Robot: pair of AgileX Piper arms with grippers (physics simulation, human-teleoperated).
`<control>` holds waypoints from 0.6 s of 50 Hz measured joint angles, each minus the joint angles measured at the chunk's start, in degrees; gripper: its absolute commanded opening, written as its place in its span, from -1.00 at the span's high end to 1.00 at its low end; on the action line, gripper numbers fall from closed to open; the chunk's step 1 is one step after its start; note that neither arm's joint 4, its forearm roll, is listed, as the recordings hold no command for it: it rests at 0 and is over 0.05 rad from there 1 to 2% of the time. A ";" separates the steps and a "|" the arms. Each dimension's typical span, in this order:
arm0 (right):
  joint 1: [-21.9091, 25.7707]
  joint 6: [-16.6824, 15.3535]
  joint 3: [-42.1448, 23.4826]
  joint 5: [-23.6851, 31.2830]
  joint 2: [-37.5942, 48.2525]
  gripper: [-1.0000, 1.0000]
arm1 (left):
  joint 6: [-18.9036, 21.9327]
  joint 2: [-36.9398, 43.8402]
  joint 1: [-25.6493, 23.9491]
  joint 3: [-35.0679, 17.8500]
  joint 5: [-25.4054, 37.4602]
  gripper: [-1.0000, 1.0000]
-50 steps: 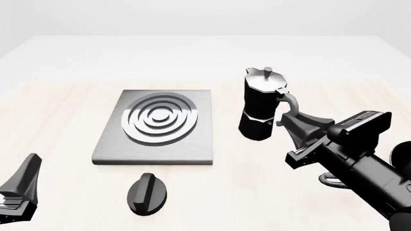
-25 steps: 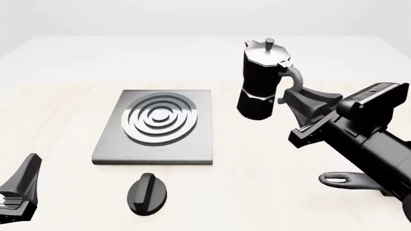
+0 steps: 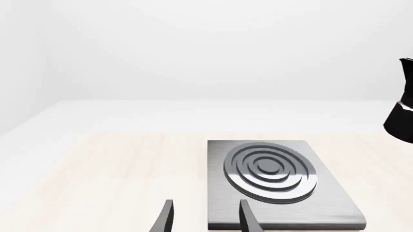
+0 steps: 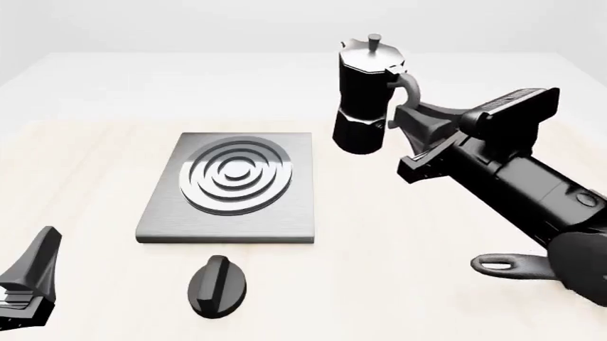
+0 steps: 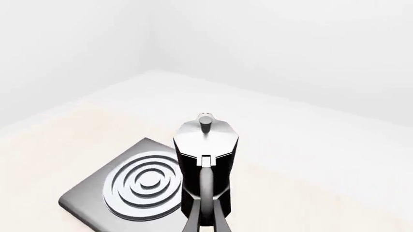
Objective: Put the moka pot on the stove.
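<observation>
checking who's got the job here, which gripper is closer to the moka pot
Right. The right gripper is clamped on the moka pot by its handle, holding it above the table. The left gripper sits at the near left corner, across the stove from it.

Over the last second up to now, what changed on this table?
The right tool, shut on the moka pot's handle, lifted the pot off the table and carried it up and a little left, toward the stove; it now hangs in the air, not yet over the burner rings. The stove, the black knob, the pan handle and the left tool stayed put.
</observation>
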 measured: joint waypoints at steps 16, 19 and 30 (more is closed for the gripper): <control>-0.04 -0.18 -4.96 -1.44 6.34 1.00 | 0.00 0.00 0.00 0.00 0.00 -1.00; 0.03 -0.22 -5.84 -1.85 7.67 1.00 | 0.00 0.00 0.00 0.00 0.00 -1.00; 0.49 -0.47 -9.64 -2.62 12.66 1.00 | 0.00 0.00 0.00 0.00 0.00 -1.00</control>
